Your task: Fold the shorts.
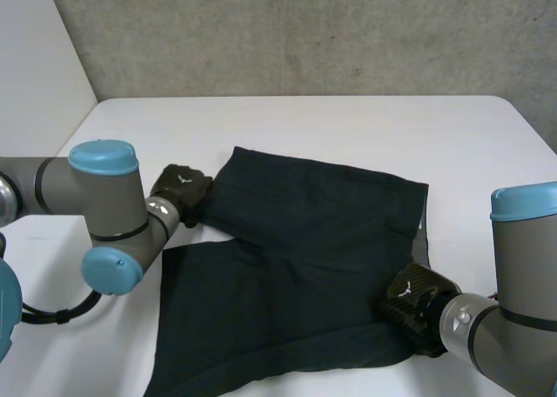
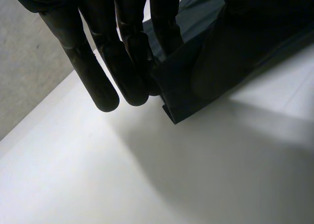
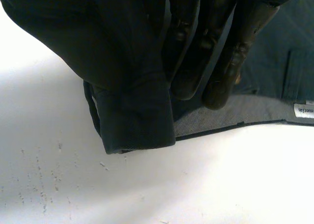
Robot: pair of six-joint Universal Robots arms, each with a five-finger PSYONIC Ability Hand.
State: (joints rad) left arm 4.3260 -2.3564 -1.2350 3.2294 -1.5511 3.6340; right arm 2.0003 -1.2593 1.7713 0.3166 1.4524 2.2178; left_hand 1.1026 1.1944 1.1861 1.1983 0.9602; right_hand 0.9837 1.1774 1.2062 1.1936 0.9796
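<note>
Dark shorts (image 1: 296, 266) lie spread on the white table (image 1: 348, 127), one leg reaching toward the far side and the other toward the near edge. My left hand (image 1: 180, 191) is at the left corner of the far leg. In the left wrist view its fingers (image 2: 98, 67) pinch the hemmed corner of the shorts (image 2: 196, 71) against the thumb, which is on top of the cloth. My right hand (image 1: 416, 299) is at the shorts' right edge by the waistband. There a fold of the shorts (image 3: 132, 111) wraps over its thumb, with the fingers (image 3: 216, 52) closed against it.
A concrete wall (image 1: 305, 31) rises behind the table's far edge. My left arm's wrist (image 1: 109, 214) hangs over the table beside the shorts. A white label (image 3: 304, 110) sits on the grey waistband lining. Bare table surrounds the shorts on the far and left sides.
</note>
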